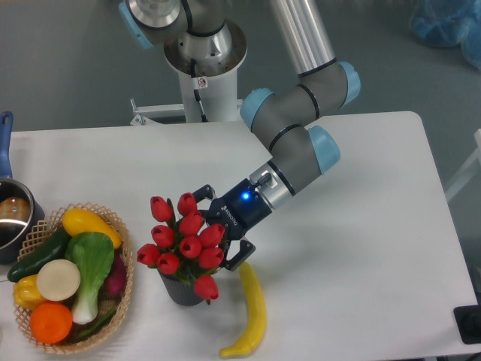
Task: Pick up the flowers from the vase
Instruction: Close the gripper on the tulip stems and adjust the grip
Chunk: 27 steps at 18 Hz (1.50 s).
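The flowers (183,242), a tight bunch of red tulip buds, stand in the dark grey ribbed vase (179,290) near the table's front middle. My gripper (218,229) reaches in from the right at bud height. Its dark fingers (239,256) stand spread on either side of the bunch's right part, one finger behind the buds near the top and one below to the right. The buds hide the fingertips, so I cannot tell if they touch the stems. The vase rests on the table.
A yellow banana (250,314) lies just right of the vase. A wicker basket (124,282) of produce stands at the front left. A metal pot (13,218) with a blue handle sits at the left edge. The arm's base (203,53) stands behind the table.
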Each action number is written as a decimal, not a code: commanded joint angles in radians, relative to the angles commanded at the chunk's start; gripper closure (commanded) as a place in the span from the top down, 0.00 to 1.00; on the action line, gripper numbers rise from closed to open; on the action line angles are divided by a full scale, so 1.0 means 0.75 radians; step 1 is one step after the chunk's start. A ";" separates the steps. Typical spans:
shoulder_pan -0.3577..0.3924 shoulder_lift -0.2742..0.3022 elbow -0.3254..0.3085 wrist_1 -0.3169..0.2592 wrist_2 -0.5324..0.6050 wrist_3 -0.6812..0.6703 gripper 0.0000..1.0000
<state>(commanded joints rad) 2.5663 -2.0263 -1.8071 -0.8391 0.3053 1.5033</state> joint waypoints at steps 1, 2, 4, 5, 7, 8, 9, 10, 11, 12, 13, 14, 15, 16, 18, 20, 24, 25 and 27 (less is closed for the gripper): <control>0.000 -0.006 0.008 0.000 0.002 0.002 1.00; 0.000 -0.020 0.018 0.002 0.002 0.002 1.00; 0.000 -0.035 0.033 0.002 0.022 0.002 1.00; 0.000 -0.037 0.035 0.002 0.029 0.002 1.00; 0.000 -0.037 0.035 0.002 0.027 0.000 1.00; 0.000 -0.037 0.035 0.002 0.023 -0.004 1.00; -0.002 -0.035 0.035 0.002 0.020 -0.008 1.00; -0.002 -0.031 0.035 0.002 0.018 -0.008 1.00; -0.004 -0.031 0.035 0.002 0.016 -0.010 1.00; -0.012 -0.031 0.037 0.002 0.016 -0.008 1.00; -0.014 -0.031 0.037 0.002 0.016 -0.004 1.00; -0.016 -0.033 0.037 0.002 0.016 0.000 1.00; -0.016 -0.035 0.037 0.004 0.016 0.004 1.00; -0.016 -0.035 0.037 0.004 0.014 0.002 1.00; -0.014 -0.035 0.039 0.004 0.014 -0.006 1.00; -0.014 -0.035 0.039 0.004 0.006 -0.004 1.00; -0.006 -0.035 0.059 0.002 -0.020 -0.014 1.00; -0.004 -0.033 0.061 0.002 -0.020 -0.020 1.00; -0.006 -0.031 0.055 0.004 -0.018 -0.029 1.00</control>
<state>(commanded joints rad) 2.5618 -2.0494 -1.7656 -0.8360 0.2914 1.4818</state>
